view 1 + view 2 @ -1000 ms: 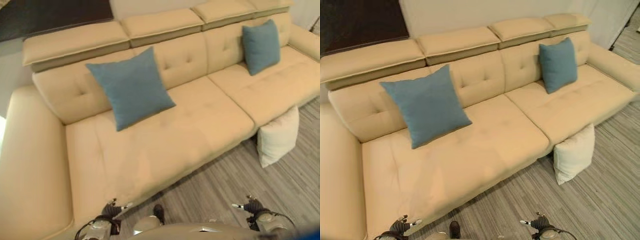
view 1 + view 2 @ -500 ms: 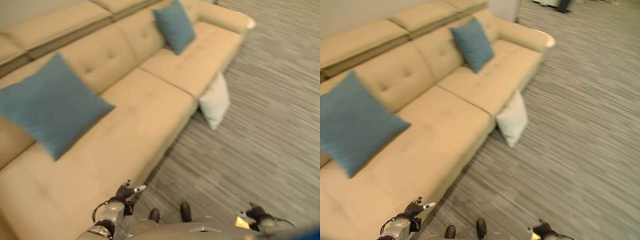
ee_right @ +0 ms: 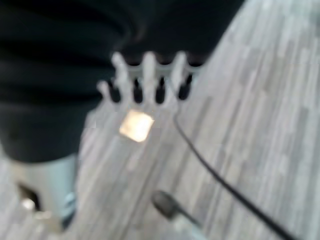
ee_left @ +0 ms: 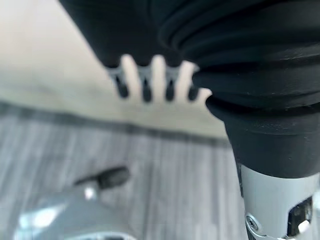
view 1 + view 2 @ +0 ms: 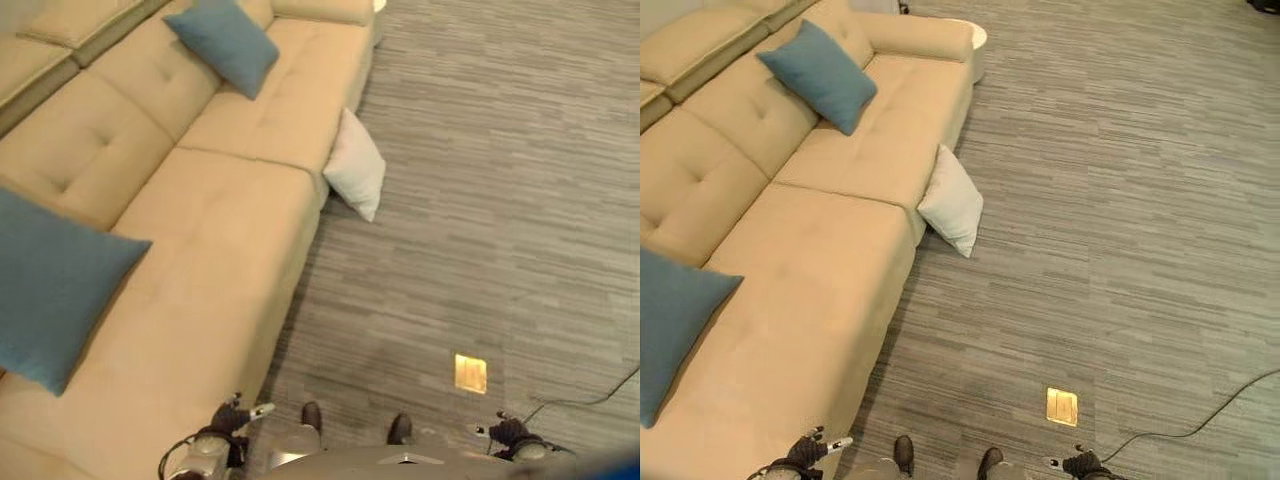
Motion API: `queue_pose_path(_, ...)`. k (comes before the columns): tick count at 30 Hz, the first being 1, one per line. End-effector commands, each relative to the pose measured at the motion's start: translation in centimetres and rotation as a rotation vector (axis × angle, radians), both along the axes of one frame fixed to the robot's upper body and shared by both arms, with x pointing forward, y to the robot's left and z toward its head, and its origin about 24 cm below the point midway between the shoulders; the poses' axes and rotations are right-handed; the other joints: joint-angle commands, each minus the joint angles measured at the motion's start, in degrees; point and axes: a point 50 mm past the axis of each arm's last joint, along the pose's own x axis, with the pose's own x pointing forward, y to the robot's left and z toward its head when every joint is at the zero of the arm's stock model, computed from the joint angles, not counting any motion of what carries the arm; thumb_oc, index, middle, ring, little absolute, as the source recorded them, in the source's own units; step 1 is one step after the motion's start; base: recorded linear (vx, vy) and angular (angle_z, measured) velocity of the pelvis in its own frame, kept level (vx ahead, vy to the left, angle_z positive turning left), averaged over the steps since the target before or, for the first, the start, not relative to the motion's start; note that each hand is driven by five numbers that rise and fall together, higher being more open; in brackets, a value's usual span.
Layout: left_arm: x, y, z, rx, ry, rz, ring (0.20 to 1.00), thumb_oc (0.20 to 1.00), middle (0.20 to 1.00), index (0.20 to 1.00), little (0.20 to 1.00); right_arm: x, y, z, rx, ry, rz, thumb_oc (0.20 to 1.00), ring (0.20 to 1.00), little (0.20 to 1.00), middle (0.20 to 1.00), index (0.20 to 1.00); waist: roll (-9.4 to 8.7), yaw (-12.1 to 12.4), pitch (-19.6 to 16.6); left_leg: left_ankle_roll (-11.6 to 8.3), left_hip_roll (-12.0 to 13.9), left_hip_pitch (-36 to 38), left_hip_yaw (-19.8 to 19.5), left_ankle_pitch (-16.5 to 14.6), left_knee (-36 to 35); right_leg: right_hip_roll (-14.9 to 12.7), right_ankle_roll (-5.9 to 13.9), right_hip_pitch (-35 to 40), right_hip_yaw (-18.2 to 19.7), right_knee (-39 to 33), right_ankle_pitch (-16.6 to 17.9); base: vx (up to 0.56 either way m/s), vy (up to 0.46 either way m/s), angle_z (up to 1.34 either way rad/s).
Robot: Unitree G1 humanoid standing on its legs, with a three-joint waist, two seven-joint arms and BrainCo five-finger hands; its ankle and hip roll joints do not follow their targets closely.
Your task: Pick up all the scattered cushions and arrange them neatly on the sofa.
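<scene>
Fingers on our left hand and right hand hang straight, holding nothing, at the frame bottom. White cushion leans on the sofa front, upper middle, on the floor; blue cushions already sit up there. Grabbing it one-handed probably lets it flop. Brass floor plate lower right, nothing blocking.

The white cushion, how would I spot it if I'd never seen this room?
Find the long tan sofa. Follow its front edge to the grey striped floor, where the white cushion leans against the sofa's base. The two blue cushions sit up on the seat; this one alone is pale and on the floor.
</scene>
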Motion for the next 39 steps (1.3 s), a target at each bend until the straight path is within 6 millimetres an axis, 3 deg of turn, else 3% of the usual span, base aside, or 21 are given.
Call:
queue_pose_path(1,3.7,-0.7,1.0,-0.011,-0.108,-0.034,1.000,1.000,1.000,1.000,1.000,1.4,-1.7,0.9,-0.041,-0.072,-0.051,1.000,1.000,1.000,1.000,1.000,-1.35,-1.0,1.3,-1.40,-5.1,-3.0,-4.9,-5.1,5.5,-1.1,4.78,-0.8,0.8,0.9,2.0,0.03,-0.202,-0.26)
queue_pose_path(2,3.8,-0.9,1.0,-0.014,-0.108,-0.039,1.000,1.000,1.000,1.000,1.000,1.4,-1.7,1.0,-0.037,-0.081,-0.069,1.000,1.000,1.000,1.000,1.000,-1.64,-1.2,1.8,-1.83,-5.0,-3.7,-5.0,-5.6,7.9,-0.8,4.42,0.0,1.1,0.1,2.0,0.05,-0.268,0.10)
queue_pose_path(3,4.1,-1.5,0.9,-0.024,-0.111,-0.051,1.000,1.000,1.000,1.000,1.000,1.2,-1.8,0.9,-0.034,-0.083,-0.087,1.000,1.000,1.000,1.000,1.000,-2.37,-1.1,3.3,-2.45,-5.9,-7.4,-7.7,-4.8,14.2,-0.7,3.61,1.4,1.9,-0.8,2.0,0.06,-0.251,0.14)
queue_pose_path(5,4.5,-1.9,1.0,-0.026,-0.121,-0.070,1.000,1.000,1.000,1.000,1.000,1.7,-1.9,1.1,-0.040,-0.095,-0.075,1.000,1.000,1.000,1.000,1.000,-2.29,-0.4,3.4,-1.61,-8.2,-11.0,-9.7,-3.5,10.1,0.0,3.59,2.3,2.8,-1.6,1.7,0.17,-0.165,-0.11)
queue_pose_path(11,4.1,-2.2,0.8,-0.028,-0.102,-0.077,1.000,1.000,1.000,1.000,1.000,2.2,-1.6,1.2,-0.041,-0.107,-0.059,1.000,1.000,1.000,1.000,1.000,-1.50,1.7,2.9,-2.21,-8.7,-14.9,-8.2,3.5,2.6,3.1,3.47,5.6,5.9,-1.3,-1.4,0.25,-0.032,-0.16)
queue_pose_path(14,3.1,-1.8,0.5,-0.025,-0.080,-0.045,1.000,1.000,1.000,1.000,1.000,2.4,-1.2,1.1,-0.033,-0.100,-0.029,1.000,1.000,1.000,1.000,1.000,-1.69,2.4,0.9,-0.36,-9.2,-12.1,-8.9,1.6,2.9,1.8,4.09,7.1,7.1,2.7,-4.2,0.47,0.109,-0.75)
queue_pose_path(16,2.9,-1.7,0.5,-0.028,-0.077,-0.040,1.000,1.000,1.000,1.000,1.000,2.4,-1.2,1.1,-0.034,-0.097,-0.017,1.000,1.000,1.000,1.000,1.000,-1.53,3.0,0.3,1.03,-9.8,-9.9,-8.1,-0.2,2.9,0.0,5.74,6.2,6.6,8.9,-4.0,0.38,0.139,-0.61)
queue_pose_path(17,3.3,-1.5,0.7,-0.026,-0.096,-0.036,1.000,1.000,1.000,1.000,1.000,3.1,-1.2,1.3,-0.033,-0.120,-0.009,1.000,1.000,1.000,1.000,1.000,-1.13,2.8,0.9,2.58,-10.0,-7.2,-7.8,-1.7,2.8,-1.5,7.88,1.8,7.0,19.2,0.6,0.33,0.133,-0.34)
queue_pose_path(18,3.6,-1.4,0.9,-0.025,-0.109,-0.037,1.000,1.000,1.000,1.000,1.000,3.5,-1.3,1.5,-0.035,-0.130,-0.005,1.000,1.000,1.000,1.000,1.000,-0.82,2.5,1.5,3.27,-10.1,-6.1,-7.9,-2.2,2.9,-2.0,8.61,-0.3,7.2,23.6,2.8,0.31,0.112,-0.29)
queue_pose_path(20,4.0,-1.3,1.1,-0.018,-0.119,-0.046,1.000,1.000,1.000,1.000,1.000,4.1,-1.1,1.6,-0.034,-0.146,0.005,1.000,1.000,1.000,1.000,1.000,0.17,1.9,1.9,3.98,-9.6,-4.0,-8.7,-3.5,2.5,-3.3,8.06,-3.6,6.0,27.2,4.0,0.23,0.051,-0.31)
queue_pose_path(24,4.5,-1.2,1.3,-0.013,-0.143,-0.039,1.000,1.000,1.000,1.000,1.000,4.7,-1.1,1.9,-0.038,-0.163,0.026,1.000,1.000,1.000,1.000,1.000,1.13,1.0,2.7,3.66,-8.9,-0.6,-10.2,-4.6,0.7,-3.7,6.32,-7.8,3.7,23.5,1.7,0.21,-0.036,0.18)
queue_pose_path(25,4.7,-1.1,1.4,-0.011,-0.147,-0.036,1.000,1.000,1.000,1.000,1.000,5.0,-1.0,2.0,-0.038,-0.171,0.037,1.000,1.000,1.000,1.000,1.000,1.18,0.8,2.8,3.39,-8.7,0.3,-10.3,-5.0,0.2,-3.8,5.94,-8.6,2.5,20.3,1.6,0.29,-0.139,0.07)
queue_pose_path(26,4.7,-1.0,1.4,-0.008,-0.148,-0.032,1.000,1.000,1.000,1.000,1.000,5.4,-0.8,2.1,-0.040,-0.179,0.053,1.000,1.000,1.000,1.000,1.000,0.85,0.1,2.7,2.77,-8.7,1.9,-10.5,-6.1,-0.5,-4.0,6.09,-10.2,1.8,12.8,3.6,0.43,-0.207,0.24)
queue_pose_path(27,4.6,-1.0,1.3,-0.005,-0.141,-0.025,1.000,1.000,1.000,1.000,1.000,5.5,-0.7,2.1,-0.037,-0.183,0.053,1.000,1.000,1.000,1.000,1.000,0.41,-0.8,2.7,2.44,-9.0,2.8,-11.4,-6.7,-0.5,-3.1,6.35,-11.2,4.0,8.1,5.2,0.35,-0.166,0.15)
queue_pose_path(31,3.7,-1.2,0.9,-0.013,-0.117,-0.017,1.000,1.000,1.000,1.000,1.000,4.7,-0.7,1.8,-0.034,-0.152,0.054,1.000,1.000,1.000,1.000,1.000,-0.30,-1.8,1.8,1.05,-8.5,5.0,-12.6,-9.6,1.7,-2.1,6.42,-9.4,6.5,3.9,6.7,0.35,-0.201,0.21)
queue_pose_path(34,3.5,-1.5,0.7,-0.016,-0.104,-0.026,1.000,1.000,1.000,1.000,1.000,4.3,-0.8,1.6,-0.034,-0.142,0.051,1.000,1.000,1.000,1.000,1.000,-0.43,-2.2,1.1,-0.81,-7.5,4.1,-13.0,-8.1,6.1,-1.1,4.93,-7.4,6.6,3.2,6.1,0.20,-0.196,0.67)
queue_pose_path(35,3.9,-1.8,0.8,-0.026,-0.114,-0.030,1.000,1.000,1.000,1.000,1.000,3.9,-1.1,1.6,-0.039,-0.147,0.019,1.000,1.000,1.000,1.000,1.000,-1.36,-2.1,2.0,-2.73,-6.9,0.2,-11.5,-5.5,15.2,-1.4,3.82,-5.1,5.5,2.3,5.6,0.11,-0.256,0.34)
queue_pose_path(37,4.5,-1.7,1.0,-0.023,-0.126,-0.033,1.000,1.000,1.000,1.000,1.000,3.8,-1.2,1.6,-0.035,-0.155,-0.002,1.000,1.000,1.000,1.000,1.000,-2.78,-1.6,3.1,-3.24,-6.3,-4.4,-10.3,-3.5,22.8,-1.2,2.44,-2.7,4.5,1.3,4.6,0.14,-0.303,0.18)
queue_pose_path(39,4.8,-1.9,1.1,-0.025,-0.132,-0.041,1.000,1.000,1.000,1.000,1.000,3.5,-1.4,1.6,-0.041,-0.144,-0.016,1.000,1.000,1.000,1.000,1.000,-3.19,-1.0,3.6,-2.72,-6.9,-7.5,-9.5,-3.9,23.1,-1.4,2.21,-1.0,3.9,0.4,3.9,0.16,-0.170,0.35)
